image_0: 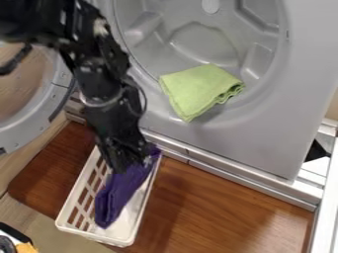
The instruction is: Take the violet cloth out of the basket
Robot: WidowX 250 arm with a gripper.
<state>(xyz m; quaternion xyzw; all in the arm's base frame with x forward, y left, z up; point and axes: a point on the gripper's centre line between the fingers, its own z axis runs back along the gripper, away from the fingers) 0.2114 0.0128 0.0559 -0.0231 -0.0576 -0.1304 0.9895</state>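
claw: yours is approx 7 to 8 o'c from the middle of the view, hanging down over the basket's 1 o'c end. Can't tell if it's released, clenched or grasping the cloth.

contact: your claw is right at the cloth's 1 o'c end, w/ violet showing on its 3 o'c side & below its tip. Can't tell if it's touching or just over.

cloth: violet, your target, in the basket, bunched lengthwise; runs from under the claw down toward the basket's 7 o'c end.

basket: white w/ slotted sides, approx 7 o'c in your view, long way pointing 1 to 7 o'c.

arm: black, comes in from 11 o'c, slants down to the basket.

washer: grey, 12 to 4 o'c, w/ its round opening up at 1 o'c.

green cloth: approx 1 o'c, folded, on the opening's lower lip, well apart from your claw.

door: round, approx 9 to 10 o'c, swung open, partly behind the arm.

board: brown wood, under the basket & out to 5 o'c.
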